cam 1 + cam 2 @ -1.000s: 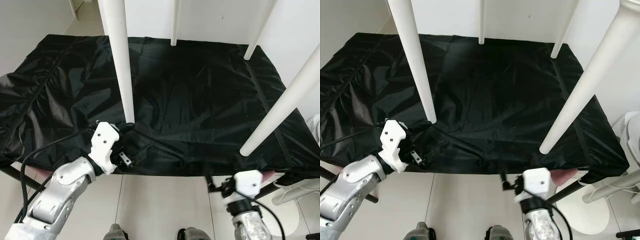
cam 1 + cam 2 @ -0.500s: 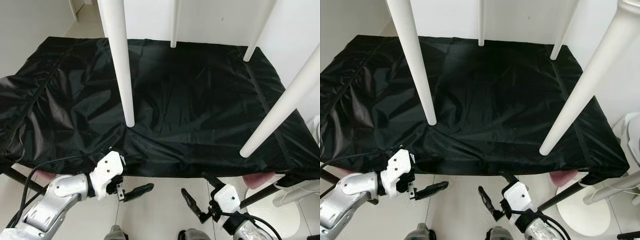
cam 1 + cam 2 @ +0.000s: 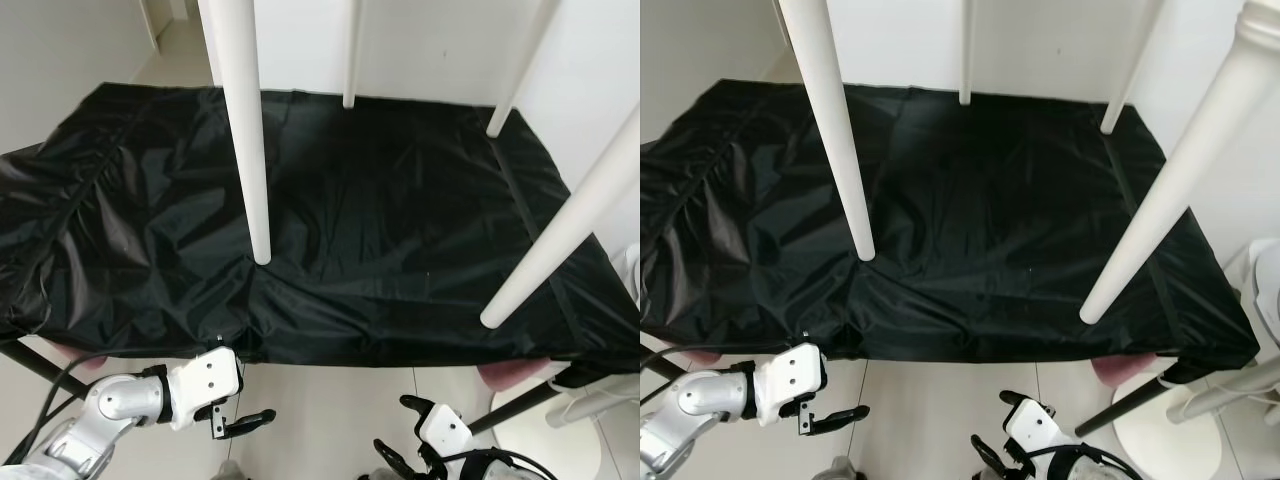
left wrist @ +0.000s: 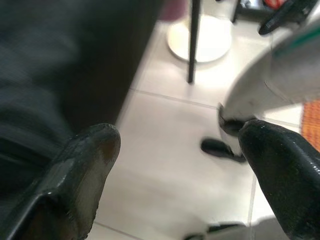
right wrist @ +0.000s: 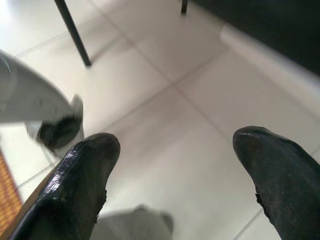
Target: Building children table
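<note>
Below the black cover [image 3: 380, 230], left gripper [image 4: 180, 165] and right gripper [image 5: 175, 165], jaws apart, white legs [image 3: 245, 130] cut off.

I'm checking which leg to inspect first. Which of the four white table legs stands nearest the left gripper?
The near-left leg, whose foot meets the black cover just above the left gripper. The other three stand farther right or back.

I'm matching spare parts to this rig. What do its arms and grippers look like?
Both arms are silver metal with white wrist housings. The left gripper and right gripper each have two long black fingers with rounded tips. A black cable loops along the left arm.
</note>
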### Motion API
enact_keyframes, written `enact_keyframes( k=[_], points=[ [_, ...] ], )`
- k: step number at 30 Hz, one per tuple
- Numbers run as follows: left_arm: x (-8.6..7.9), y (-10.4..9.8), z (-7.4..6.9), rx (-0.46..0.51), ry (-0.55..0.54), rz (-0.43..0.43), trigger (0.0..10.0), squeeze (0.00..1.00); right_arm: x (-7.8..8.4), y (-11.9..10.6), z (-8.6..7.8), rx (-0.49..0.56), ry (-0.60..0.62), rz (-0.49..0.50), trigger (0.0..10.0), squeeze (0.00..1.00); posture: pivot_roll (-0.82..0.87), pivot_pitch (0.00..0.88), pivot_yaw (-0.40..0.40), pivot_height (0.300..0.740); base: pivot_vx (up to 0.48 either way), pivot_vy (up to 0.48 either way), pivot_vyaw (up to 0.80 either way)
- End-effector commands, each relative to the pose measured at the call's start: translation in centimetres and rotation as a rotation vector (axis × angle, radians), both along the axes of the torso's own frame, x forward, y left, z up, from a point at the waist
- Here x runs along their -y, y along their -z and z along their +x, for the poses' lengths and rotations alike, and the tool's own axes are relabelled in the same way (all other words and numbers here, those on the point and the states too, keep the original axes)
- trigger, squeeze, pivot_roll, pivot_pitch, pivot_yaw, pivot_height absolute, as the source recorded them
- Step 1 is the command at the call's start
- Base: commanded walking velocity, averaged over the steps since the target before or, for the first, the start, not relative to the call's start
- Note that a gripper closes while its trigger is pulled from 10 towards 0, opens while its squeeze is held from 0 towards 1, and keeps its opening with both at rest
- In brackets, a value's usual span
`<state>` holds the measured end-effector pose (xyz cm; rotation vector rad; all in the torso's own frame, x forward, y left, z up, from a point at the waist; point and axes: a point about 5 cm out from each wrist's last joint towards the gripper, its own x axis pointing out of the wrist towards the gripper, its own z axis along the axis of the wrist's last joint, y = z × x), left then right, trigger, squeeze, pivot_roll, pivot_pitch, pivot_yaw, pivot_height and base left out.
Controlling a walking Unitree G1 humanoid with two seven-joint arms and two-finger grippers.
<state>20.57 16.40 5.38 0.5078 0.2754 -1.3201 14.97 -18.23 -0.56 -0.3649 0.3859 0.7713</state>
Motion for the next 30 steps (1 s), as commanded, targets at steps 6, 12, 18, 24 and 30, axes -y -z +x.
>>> enact_keyframes(
  k=[6, 12, 18, 24, 30],
  points=[
    [-0.7, 1.8, -1.4, -0.128, 0.178, 0.098, 10.0, 0.0, 0.9, 2.5, -0.5, -0.094, 0.082, -0.029, 10.0, 0.0, 0.02, 0.028, 0.021, 0.74, 0.0, 0.0, 0.0],
    [-0.9, 4.6, -0.9, -0.169, 0.022, 0.169, 10.0, 0.0, 2.3, 5.2, 0.3, -0.206, 0.364, -0.026, 10.0, 0.0, 0.02, 0.0, 0.015, 0.74, 0.0, 0.0, 0.0],
    [-0.4, 6.5, 0.2, -0.186, -0.143, 0.197, 10.0, 0.0, 3.0, 6.4, 0.2, -0.271, 0.569, -0.01, 10.0, 0.0, 0.02, 0.0, 0.01, 0.74, 0.0, 0.0, 0.0],
    [0.2, 8.2, 1.2, -0.21, -0.329, 0.229, 10.0, 0.0, 2.8, 7.8, -0.8, -0.361, 0.749, 0.011, 10.0, 0.0, 0.02, 0.0, 0.013, 0.74, 0.0, 0.0, 0.0],
    [-0.4, 9.9, 1.9, -0.288, -0.659, 0.243, 10.0, 0.0, 2.1, 8.8, -1.9, -0.444, 0.89, 0.044, 10.0, 0.0, 0.0, 0.0, 0.018, 0.74, 0.0, 0.0, 0.0]
  ],
)
